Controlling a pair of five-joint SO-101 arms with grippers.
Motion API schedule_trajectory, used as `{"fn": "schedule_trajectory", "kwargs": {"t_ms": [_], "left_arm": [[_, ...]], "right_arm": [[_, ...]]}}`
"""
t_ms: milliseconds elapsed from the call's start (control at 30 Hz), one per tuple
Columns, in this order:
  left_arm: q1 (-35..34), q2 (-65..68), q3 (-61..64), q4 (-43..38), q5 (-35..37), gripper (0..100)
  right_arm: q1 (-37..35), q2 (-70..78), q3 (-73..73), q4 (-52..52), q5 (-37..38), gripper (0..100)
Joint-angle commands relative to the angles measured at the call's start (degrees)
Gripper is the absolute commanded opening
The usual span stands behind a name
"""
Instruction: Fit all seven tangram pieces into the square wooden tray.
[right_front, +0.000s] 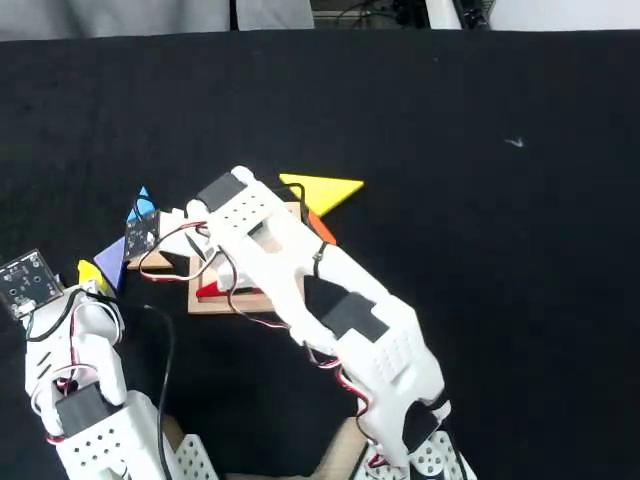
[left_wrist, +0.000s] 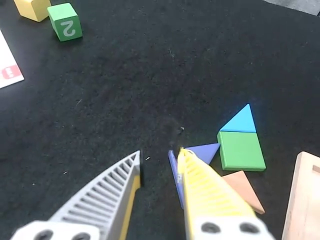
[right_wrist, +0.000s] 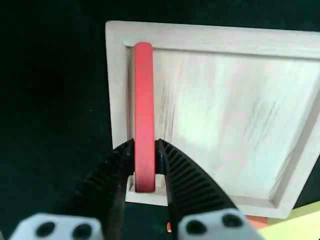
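Left of centre, the red piece (right_front: 212, 291) is clamped edgewise at the tray (right_front: 225, 304) wall by the right gripper (right_wrist: 144, 146), seemingly for tipping flat; the left gripper (left_wrist: 158, 154) is spread apart.

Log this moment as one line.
right pincer: shut on red piece, on edge in tray | left pincer: open, by purple piece

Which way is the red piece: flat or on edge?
On edge: the right gripper clamps the red piece upright along the tray wall.

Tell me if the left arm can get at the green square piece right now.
Probably yes. The left gripper hangs open close to the green square, with only the purple piece lying between them. The blue triangle against one side may crowd a grasp.
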Motion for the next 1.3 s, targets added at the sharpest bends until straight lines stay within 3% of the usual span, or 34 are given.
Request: {"fn": "schedule_trajectory", "kwargs": {"t_ms": [0,667,733,933,1267], "left_arm": [[1.27,-0.44,-0.04,-1.23,0.62,13],[1.27,-0.44,-0.04,-1.23,0.62,13],[1.27,-0.44,-0.04,-1.23,0.62,13],[1.27,-0.44,-0.04,-1.23,0.62,13],[1.27,-0.44,-0.13,-1.23,0.70,13]], "right_arm": [[0.97,-0.75,-0.48,0.09,-0.35,1.1],[0.70,-0.40,-1.10,3.52,-0.53,1.3],[0.70,-0.40,-1.19,3.69,-0.53,4.3],[0.70,-0.57,-1.19,3.69,-0.26,26.0],[2.81,-3.30,-3.82,3.34,-0.53,27.2]]}}
